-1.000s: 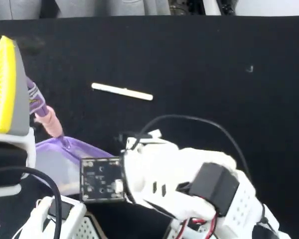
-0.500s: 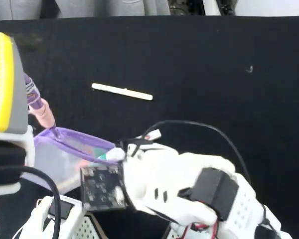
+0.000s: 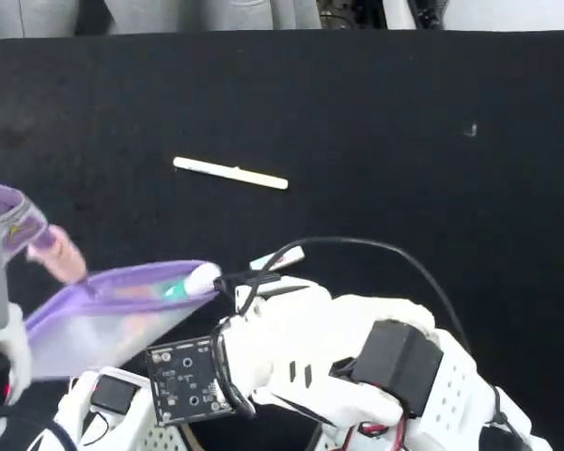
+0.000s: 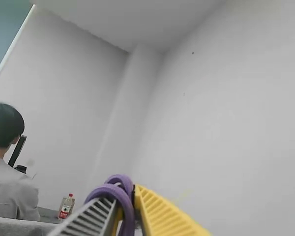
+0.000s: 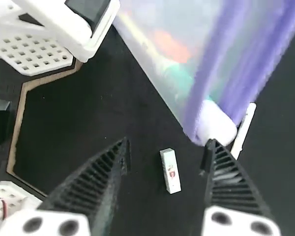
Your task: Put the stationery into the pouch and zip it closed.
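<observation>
pouch (image 3: 103, 315) pulled leftward, tilted flatter, right arm (image 3: 357, 348) lower

Purple trim against black.
Pouch (image 3: 113, 315) see-through with purple edging, orange and green showing inside; pen (image 3: 230, 173) cream; table (image 3: 404, 141) black; left gripper (image 4: 133, 192) ribbed yellow and grey; right gripper (image 5: 165, 146) ribbed black.

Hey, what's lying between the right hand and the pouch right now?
A small white eraser-like block lies on the black table between the open right hand and the purple pouch, as the right wrist view shows.
</observation>
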Action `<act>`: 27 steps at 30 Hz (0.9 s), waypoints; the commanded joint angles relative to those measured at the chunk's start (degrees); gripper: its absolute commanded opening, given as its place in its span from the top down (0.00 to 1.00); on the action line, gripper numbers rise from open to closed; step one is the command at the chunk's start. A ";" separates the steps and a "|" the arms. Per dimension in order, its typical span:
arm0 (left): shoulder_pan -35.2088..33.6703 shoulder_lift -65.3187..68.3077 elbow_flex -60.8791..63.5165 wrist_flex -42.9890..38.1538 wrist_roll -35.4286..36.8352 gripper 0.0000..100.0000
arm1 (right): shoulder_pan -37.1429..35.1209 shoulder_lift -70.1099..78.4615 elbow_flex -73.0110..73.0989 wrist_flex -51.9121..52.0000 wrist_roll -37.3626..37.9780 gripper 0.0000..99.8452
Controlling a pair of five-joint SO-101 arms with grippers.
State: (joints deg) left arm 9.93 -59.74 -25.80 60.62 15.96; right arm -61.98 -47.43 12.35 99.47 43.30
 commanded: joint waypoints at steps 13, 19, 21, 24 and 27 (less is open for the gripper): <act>0.04 -0.35 0.04 -1.41 -2.20 0.97 | 1.49 -0.48 -7.34 0.88 2.11 0.75; 0.04 -0.62 0.04 -1.32 -2.20 0.97 | 1.49 -0.57 -7.69 -0.35 2.20 0.75; 0.04 -0.62 0.04 -1.23 -2.20 0.97 | 1.41 -0.48 -7.69 -0.35 2.20 0.75; 0.04 -0.53 0.13 -1.14 -2.20 0.97 | 1.23 -0.48 -7.52 -0.26 1.76 0.75; 0.04 -0.44 0.13 -1.05 -2.20 0.97 | 1.14 -0.48 -7.34 -0.18 1.67 0.75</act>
State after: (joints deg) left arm 9.76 -60.18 -25.80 60.62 14.11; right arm -61.27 -47.52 7.52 99.38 45.05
